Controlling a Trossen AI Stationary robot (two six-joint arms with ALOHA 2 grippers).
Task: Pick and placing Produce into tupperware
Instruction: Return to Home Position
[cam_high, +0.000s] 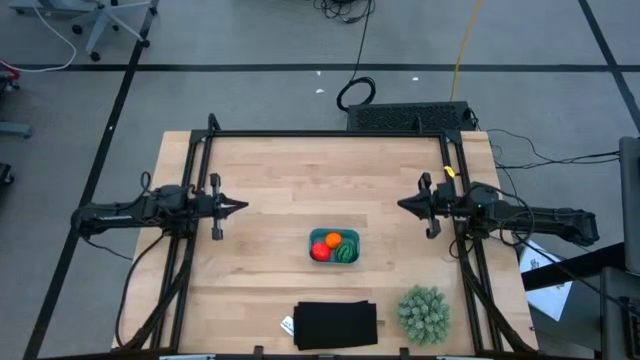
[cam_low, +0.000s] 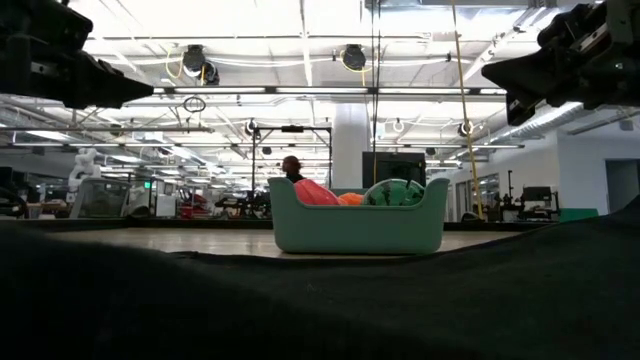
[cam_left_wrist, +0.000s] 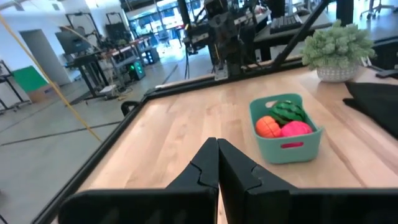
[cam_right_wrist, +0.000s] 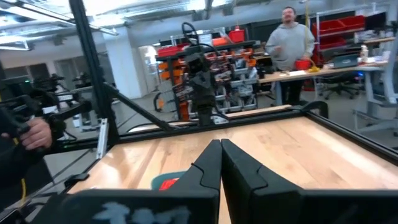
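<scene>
Produce (cam_high: 335, 247) fills the tupperware (cam_high: 313, 238) on your worktop (cam_high: 270, 170); left pincer (cam_high: 240, 207) and right pincer (cam_high: 403, 206) hang pressed together, and a low swing home could tip it.

Ceiling lights (cam_low: 270, 62) glare brightly; near foreground lies dark.

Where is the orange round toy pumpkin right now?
In the high view, the orange round toy pumpkin lies inside the small teal plastic container near the table's middle, beside the red toy and the dark green toy.
</scene>
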